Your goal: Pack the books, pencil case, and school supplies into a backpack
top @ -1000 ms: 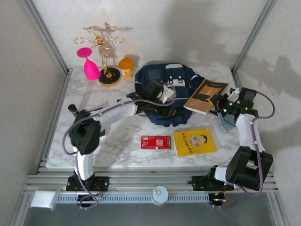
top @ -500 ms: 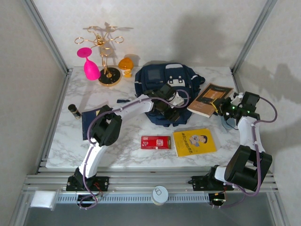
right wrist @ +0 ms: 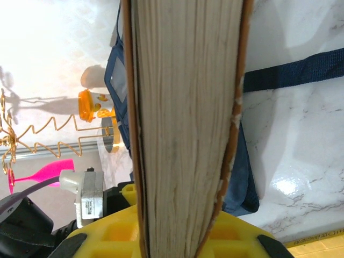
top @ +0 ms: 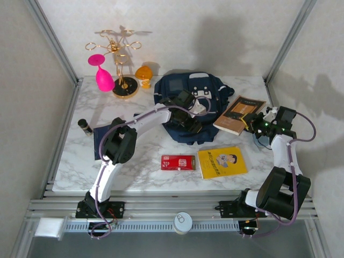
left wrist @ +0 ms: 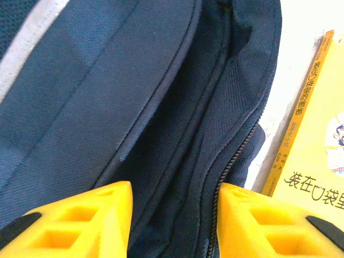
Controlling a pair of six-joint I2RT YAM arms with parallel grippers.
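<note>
The navy backpack [top: 188, 97] lies at the back middle of the table. My left gripper [top: 192, 121] is down on its near part, jaws apart on either side of a fold of fabric beside the zip [left wrist: 174, 215]. The fold fills the gap and the right finger touches the zipper. My right gripper [top: 253, 123] is shut on the brown book [top: 239, 113], held edge-on [right wrist: 183, 107] just right of the backpack [right wrist: 243, 177]. Flat on the table in front lie the yellow book [top: 222, 161] and the red box [top: 178, 162]. The navy booklet [top: 99, 141] is at the left.
A gold wire rack [top: 119, 59], a pink glass [top: 103, 75] and a small orange object [top: 143, 74] stand at the back left. A short black cylinder [top: 84, 126] lies near the left edge. Metal frame posts rise at both back corners.
My left arm has swung its elbow right and the gripper has settled lower on the backpack, jaws narrowing round the fabric. The right gripper with the brown book has shifted slightly right.
</note>
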